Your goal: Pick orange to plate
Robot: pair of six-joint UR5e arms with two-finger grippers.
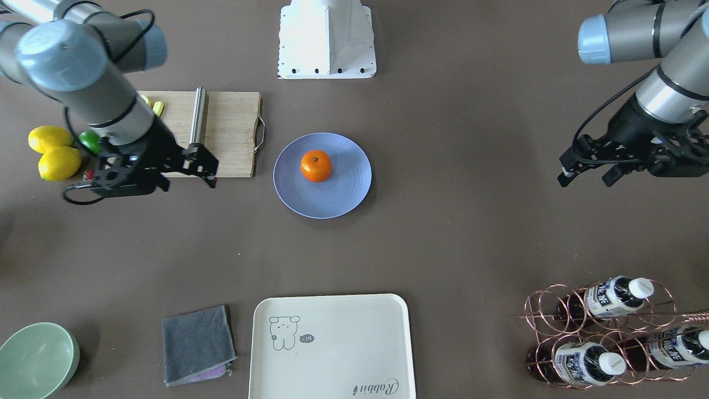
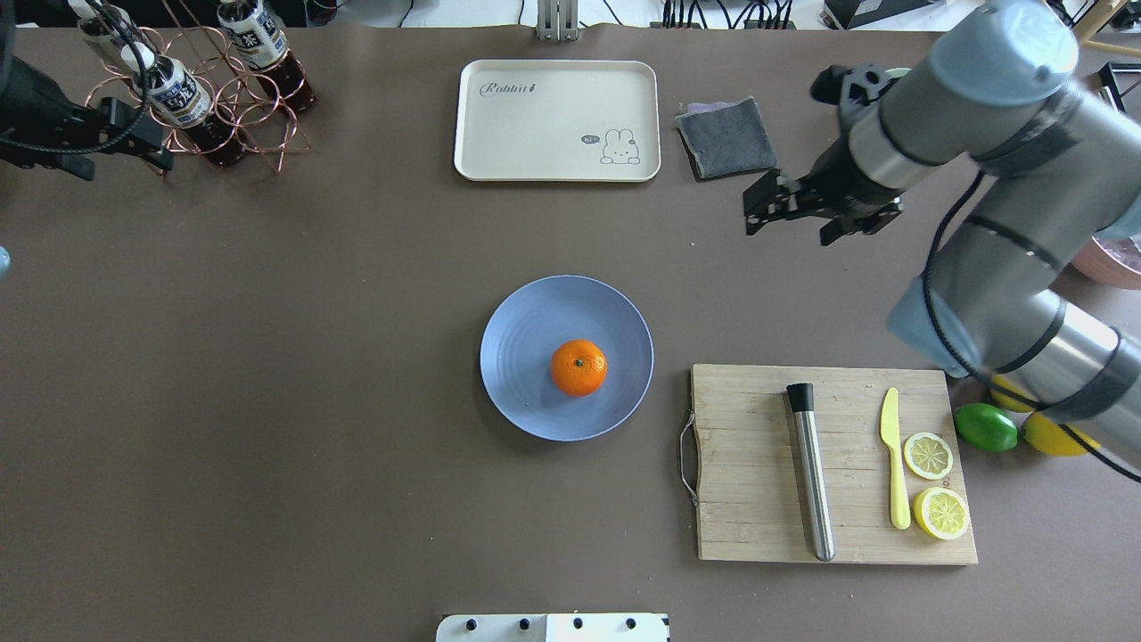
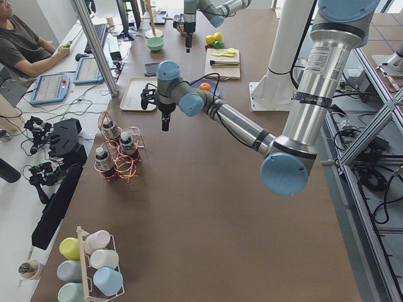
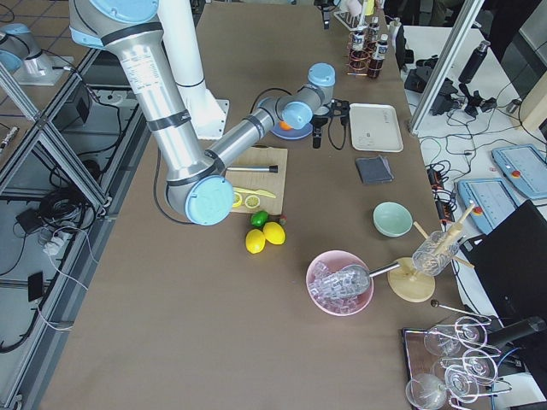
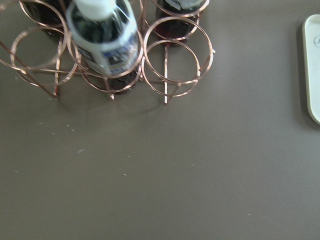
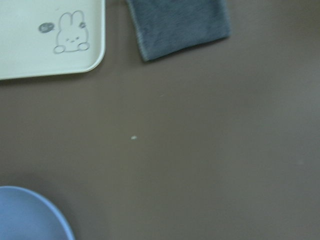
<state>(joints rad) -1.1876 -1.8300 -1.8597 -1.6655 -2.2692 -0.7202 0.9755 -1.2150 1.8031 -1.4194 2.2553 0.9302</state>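
The orange (image 1: 316, 165) (image 2: 578, 367) rests on the periwinkle-blue plate (image 1: 338, 195) (image 2: 524, 357) at the middle of the table, a little off the plate's center. No gripper touches it. My right gripper (image 1: 189, 178) (image 2: 792, 225) hovers open and empty above bare table between the plate and the grey cloth, off the far edge of the cutting board. My left gripper (image 1: 587, 176) (image 2: 143, 138) hangs open and empty beside the bottle rack, far from the plate. A sliver of the plate (image 6: 25, 216) shows in the right wrist view's lower left corner.
A wooden cutting board (image 2: 758, 464) carries a steel muddler (image 2: 811, 473), a yellow knife and lemon slices. Lemons and a lime (image 2: 985, 427) lie beside it. A cream tray (image 2: 557, 120), a grey cloth (image 2: 726, 136), a green bowl (image 1: 36, 360) and a copper bottle rack (image 2: 205, 98) line the far edge.
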